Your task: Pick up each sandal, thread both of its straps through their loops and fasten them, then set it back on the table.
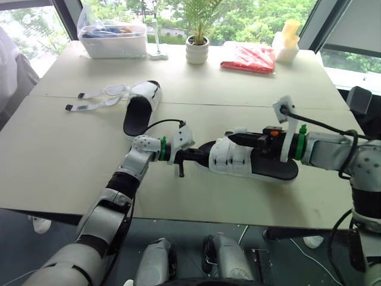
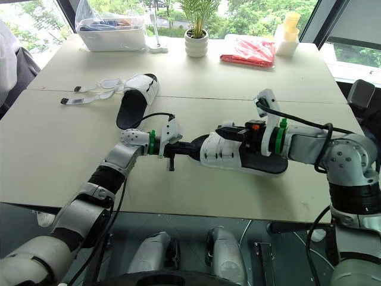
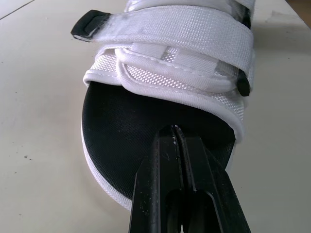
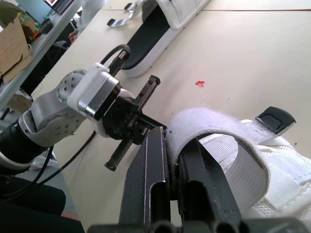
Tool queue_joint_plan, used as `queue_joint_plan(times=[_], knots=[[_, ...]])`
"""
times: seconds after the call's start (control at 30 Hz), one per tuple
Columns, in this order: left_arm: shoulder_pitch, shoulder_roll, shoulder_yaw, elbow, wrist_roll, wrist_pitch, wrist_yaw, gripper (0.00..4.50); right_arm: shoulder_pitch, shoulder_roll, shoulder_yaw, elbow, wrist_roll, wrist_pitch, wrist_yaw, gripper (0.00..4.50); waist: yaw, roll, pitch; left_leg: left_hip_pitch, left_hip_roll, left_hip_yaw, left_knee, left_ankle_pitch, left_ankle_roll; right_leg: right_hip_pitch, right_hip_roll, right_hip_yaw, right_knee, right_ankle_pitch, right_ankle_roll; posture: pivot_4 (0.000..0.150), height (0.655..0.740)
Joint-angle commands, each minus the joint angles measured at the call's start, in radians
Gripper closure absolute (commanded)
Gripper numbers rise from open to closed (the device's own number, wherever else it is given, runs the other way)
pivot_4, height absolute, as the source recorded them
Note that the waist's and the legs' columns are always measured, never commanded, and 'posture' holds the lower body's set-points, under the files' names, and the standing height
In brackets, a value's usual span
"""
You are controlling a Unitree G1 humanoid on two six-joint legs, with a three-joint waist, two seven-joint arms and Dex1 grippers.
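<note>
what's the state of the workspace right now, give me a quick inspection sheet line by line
surface: beige table, seam running across it
job's things: near sandal between the two grippers, its raised strap arched up; far sandal lying with its loose straps spread flat on the table
clutter: clear box, potted plant and red packet along the far edge
grippers: left gripper shut, tips at the near sandal's toe; right gripper shut on the raised strap
cables: left wrist cable looping over the table; right arm cable along the forearm
surroundings: windows with greenery; a person's sleeve at the table's left
</note>
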State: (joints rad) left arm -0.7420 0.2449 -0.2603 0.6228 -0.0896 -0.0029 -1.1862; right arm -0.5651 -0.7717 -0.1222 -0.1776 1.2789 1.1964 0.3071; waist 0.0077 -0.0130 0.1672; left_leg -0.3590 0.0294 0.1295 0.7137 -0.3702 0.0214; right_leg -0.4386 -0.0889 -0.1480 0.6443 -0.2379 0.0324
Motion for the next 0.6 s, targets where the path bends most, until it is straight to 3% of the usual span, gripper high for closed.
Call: queue_joint_plan(times=[0.03, 0.17, 0.4, 0.6], knots=[[0.018, 0.017, -0.003, 0.000, 0.016, 0.013, 0.005, 4.50, -0.034, 0.000, -0.046, 0.004, -0.021, 0.006, -0.027, 3.04, -0.001, 0.000, 0.000, 0.000, 0.000, 0.000, 0.000, 0.000, 0.000, 0.000, 0.000, 0.000, 0.000, 0.000, 0.000, 0.150, 0.7288], [0.014, 0.014, -0.004, 0.004, 0.016, 0.013, 0.006, 4.50, -0.039, 0.008, -0.049, -0.003, -0.050, 0.012, -0.027, 1.00, -0.002, 0.000, 0.000, 0.000, 0.000, 0.000, 0.000, 0.000, 0.000, 0.000, 0.000, 0.000, 0.000, 0.000, 0.000, 0.150, 0.7288], [0.002, 0.011, -0.005, 0.018, 0.017, 0.009, 0.001, 4.50, -0.035, -0.063, -0.037, -0.089, -0.153, -0.015, 0.096, 1.00, -0.004, 0.000, 0.000, 0.000, 0.000, 0.000, 0.000, 0.000, 0.000, 0.000, 0.000, 0.000, 0.000, 0.000, 0.000, 0.150, 0.7288], [-0.001, 0.009, -0.006, 0.025, 0.018, 0.008, 0.001, 4.50, -0.183, -0.057, 0.075, 0.147, -0.358, -0.021, 0.141, 1.00, -0.008, 0.001, 0.000, 0.000, 0.000, 0.001, 0.000, 0.000, 0.000, 0.000, 0.000, 0.000, 0.001, 0.000, 0.000, 0.150, 0.7288]])
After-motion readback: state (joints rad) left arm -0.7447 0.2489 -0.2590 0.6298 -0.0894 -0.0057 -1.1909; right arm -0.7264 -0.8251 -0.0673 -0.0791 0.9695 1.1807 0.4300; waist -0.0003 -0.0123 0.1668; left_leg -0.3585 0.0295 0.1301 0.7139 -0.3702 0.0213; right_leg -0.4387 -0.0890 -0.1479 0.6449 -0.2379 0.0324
